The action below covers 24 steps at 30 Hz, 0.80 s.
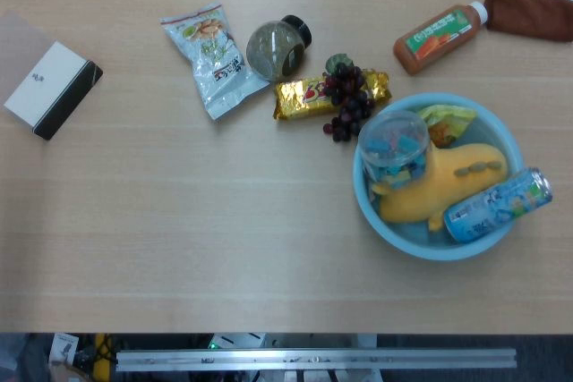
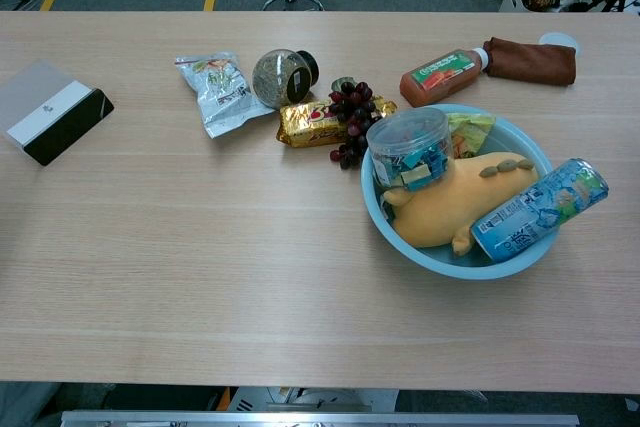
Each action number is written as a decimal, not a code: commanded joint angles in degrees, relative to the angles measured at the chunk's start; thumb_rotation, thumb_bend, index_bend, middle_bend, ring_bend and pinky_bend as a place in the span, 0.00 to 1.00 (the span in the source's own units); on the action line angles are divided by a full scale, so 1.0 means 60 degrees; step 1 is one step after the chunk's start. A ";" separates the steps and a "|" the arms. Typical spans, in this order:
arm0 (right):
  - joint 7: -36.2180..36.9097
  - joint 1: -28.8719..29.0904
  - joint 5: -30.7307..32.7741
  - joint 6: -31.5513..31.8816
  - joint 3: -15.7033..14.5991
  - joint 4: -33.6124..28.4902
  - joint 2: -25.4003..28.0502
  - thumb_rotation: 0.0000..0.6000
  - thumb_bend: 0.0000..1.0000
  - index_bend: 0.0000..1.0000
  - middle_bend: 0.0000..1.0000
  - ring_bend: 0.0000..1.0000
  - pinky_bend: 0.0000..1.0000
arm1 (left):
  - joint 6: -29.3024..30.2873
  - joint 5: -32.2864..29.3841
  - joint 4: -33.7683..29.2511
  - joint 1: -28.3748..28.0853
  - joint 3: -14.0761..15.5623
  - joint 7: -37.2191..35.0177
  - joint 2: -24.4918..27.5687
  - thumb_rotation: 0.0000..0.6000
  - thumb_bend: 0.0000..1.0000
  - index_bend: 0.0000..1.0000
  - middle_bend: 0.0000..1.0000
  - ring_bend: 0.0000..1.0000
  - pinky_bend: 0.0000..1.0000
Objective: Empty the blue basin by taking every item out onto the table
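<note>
On the right half of the surface, nearest the robot's edge, sits the blue basin, and it is far from emptied. A light blue drink can leans over its right rim, half in and half out, which makes it look like the easiest first pick. Beside it a yellow plush toy lies across the middle of the basin, and a clear tub of wrapped sweets rests tilted on the toy's far end against the left rim. A yellow-green packet is wedged at the back, mostly hidden under the others, so I would guess it comes out last.

Just beyond the rim, a bunch of dark grapes lies across a gold snack bar, then a round jar on its side and a silver snack bag. Further back lie an orange bottle and a brown cloth; a black-and-white box sits far left.

Neither robot hand shows in either view, so I cannot tell whether they are released or clenched, nor how the arms are posed.
</note>
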 commanded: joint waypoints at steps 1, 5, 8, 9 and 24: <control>-0.0009 -0.0007 0.0004 -0.0005 -0.0004 -0.0019 -0.0012 1.00 0.15 0.26 0.30 0.22 0.27 | 0.0024 0.0017 -0.0048 0.0014 0.0004 -0.0006 0.0030 1.00 0.34 0.37 0.38 0.31 0.26; -0.0059 -0.0042 -0.0041 0.0062 -0.0014 -0.0106 -0.0016 1.00 0.16 0.26 0.30 0.22 0.27 | 0.0069 0.0095 -0.0080 0.0023 0.0016 -0.0061 0.0096 1.00 0.34 0.37 0.38 0.31 0.26; -0.0094 -0.0088 -0.0171 0.0152 -0.0057 -0.0208 0.0076 1.00 0.16 0.26 0.30 0.22 0.27 | 0.0091 0.0138 -0.0092 0.0042 0.0040 -0.0117 0.0128 1.00 0.34 0.37 0.38 0.31 0.26; -0.0102 -0.0115 -0.0212 0.0197 -0.0072 -0.0263 0.0139 1.00 0.16 0.26 0.30 0.22 0.27 | 0.0092 0.0161 -0.0090 0.0044 0.0053 -0.0132 0.0129 1.00 0.34 0.37 0.38 0.31 0.26; -0.0229 0.0530 -0.0146 -0.1516 -0.0387 -0.1512 0.1427 1.00 0.01 0.24 0.30 0.24 0.35 | -0.0011 0.0087 -0.0269 0.0001 0.0031 0.0048 0.0008 1.00 0.34 0.36 0.38 0.30 0.26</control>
